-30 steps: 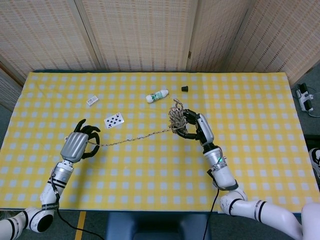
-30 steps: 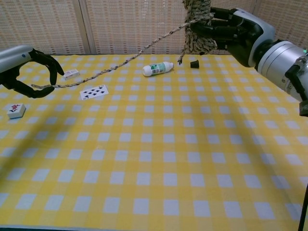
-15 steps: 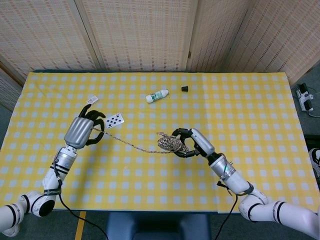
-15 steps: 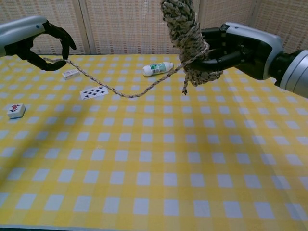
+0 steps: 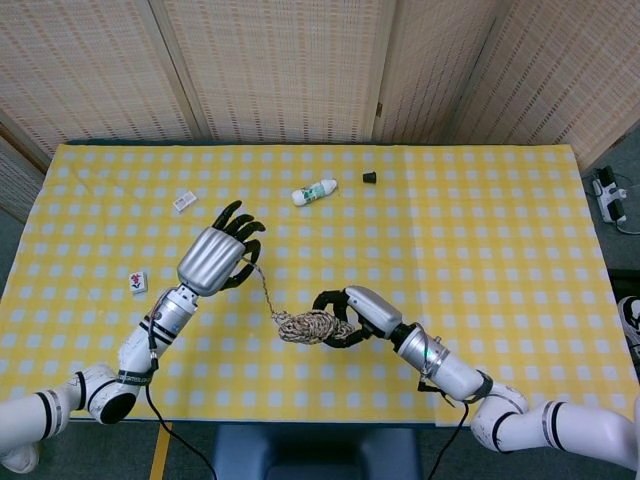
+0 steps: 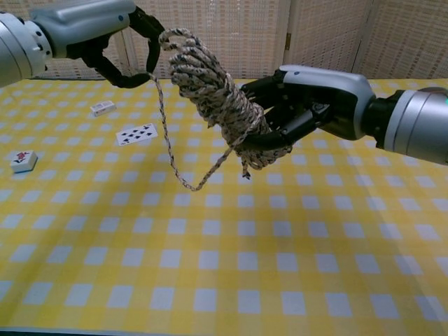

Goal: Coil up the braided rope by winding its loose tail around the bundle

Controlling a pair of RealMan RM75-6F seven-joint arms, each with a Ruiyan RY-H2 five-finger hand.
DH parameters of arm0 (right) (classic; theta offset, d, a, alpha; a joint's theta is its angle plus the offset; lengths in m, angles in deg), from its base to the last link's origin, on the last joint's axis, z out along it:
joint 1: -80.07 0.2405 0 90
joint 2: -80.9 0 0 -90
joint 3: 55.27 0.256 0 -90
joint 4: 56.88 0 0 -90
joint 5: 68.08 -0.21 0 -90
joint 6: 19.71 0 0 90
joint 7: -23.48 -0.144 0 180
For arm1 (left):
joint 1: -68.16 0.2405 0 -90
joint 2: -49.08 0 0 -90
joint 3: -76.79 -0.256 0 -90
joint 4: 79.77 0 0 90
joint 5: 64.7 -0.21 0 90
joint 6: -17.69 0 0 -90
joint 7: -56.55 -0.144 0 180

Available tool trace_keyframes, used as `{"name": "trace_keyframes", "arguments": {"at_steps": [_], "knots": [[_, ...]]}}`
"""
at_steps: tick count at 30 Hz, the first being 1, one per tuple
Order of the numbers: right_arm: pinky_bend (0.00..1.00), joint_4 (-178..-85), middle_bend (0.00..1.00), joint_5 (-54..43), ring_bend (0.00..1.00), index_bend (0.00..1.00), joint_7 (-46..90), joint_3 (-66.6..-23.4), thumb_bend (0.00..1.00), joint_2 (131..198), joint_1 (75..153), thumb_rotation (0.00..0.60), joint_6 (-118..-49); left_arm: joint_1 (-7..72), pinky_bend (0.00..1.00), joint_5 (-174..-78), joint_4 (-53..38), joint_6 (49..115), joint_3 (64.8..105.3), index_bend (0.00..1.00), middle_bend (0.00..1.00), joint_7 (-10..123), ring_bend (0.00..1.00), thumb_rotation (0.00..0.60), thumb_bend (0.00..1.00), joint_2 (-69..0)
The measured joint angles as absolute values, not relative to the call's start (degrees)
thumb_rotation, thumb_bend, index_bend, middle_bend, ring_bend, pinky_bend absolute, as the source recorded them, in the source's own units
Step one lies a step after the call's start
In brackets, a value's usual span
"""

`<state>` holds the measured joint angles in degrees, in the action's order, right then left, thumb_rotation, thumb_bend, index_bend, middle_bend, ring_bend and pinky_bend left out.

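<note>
The braided rope is wound into a thick bundle [image 5: 303, 326] [image 6: 222, 103], held in the air above the yellow checked table. My right hand [image 5: 350, 312] [image 6: 308, 105] grips the bundle from its right side, fingers wrapped around it. The loose tail [image 5: 264, 291] [image 6: 168, 143] runs from the bundle's lower end, sags in a slack loop, and rises to my left hand [image 5: 215, 260] [image 6: 105, 28]. That hand pinches the tail between its fingertips, up and to the left of the bundle. A short frayed end hangs under the bundle.
On the table lie a playing card [image 6: 136, 132], a mahjong tile [image 5: 137, 282] [image 6: 22, 160] and a small white block [image 5: 184, 201] [image 6: 103, 108] at the left. A small bottle [image 5: 314, 191] and a black cap [image 5: 369, 177] lie farther back.
My right hand has brought the bundle nearer the table's front edge. My left hand has moved right toward the bundle, carrying the tail, which has gone from stretched to slack.
</note>
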<state>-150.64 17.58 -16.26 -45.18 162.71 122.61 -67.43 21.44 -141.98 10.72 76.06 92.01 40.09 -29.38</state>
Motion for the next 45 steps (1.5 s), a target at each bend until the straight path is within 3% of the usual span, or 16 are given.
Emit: {"name": "trace_keyframes", "arguments": {"at_steps": [18, 26, 35, 45], "knots": [[0.64, -153.75, 0.72, -15.25, 0.76, 0.87, 5.29, -43.26, 0.63, 168.69, 129.88, 0.6, -58.63, 16.76, 0.01, -148.31, 15.16, 77.96, 91.01, 0.6, 0.27, 35.29, 0.19, 0.6, 0.56, -33.65], [0.66, -153.01, 0.74, -31.06, 0.77, 0.89, 5.68, -39.2, 0.63, 174.37, 132.5, 0.6, -59.48, 17.24, 0.01, -150.02, 15.74, 80.06, 89.55, 0.59, 0.27, 34.72, 0.18, 0.6, 0.56, -34.9], [0.66, -150.75, 0.74, -33.88, 0.77, 0.89, 1.47, -33.71, 0.63, 180.93, 130.24, 0.6, -67.54, 20.03, 0.01, -151.74, 15.2, 84.65, 87.9, 0.6, 0.24, 36.56, 0.17, 0.6, 0.56, -35.35], [0.66, -148.89, 0.74, -26.6, 0.77, 0.9, -6.11, -28.61, 0.63, 184.07, 124.48, 0.6, -72.48, 25.62, 0.01, -153.92, 14.82, 91.24, 85.4, 0.61, 0.24, 41.38, 0.17, 0.6, 0.56, -33.18]]}}
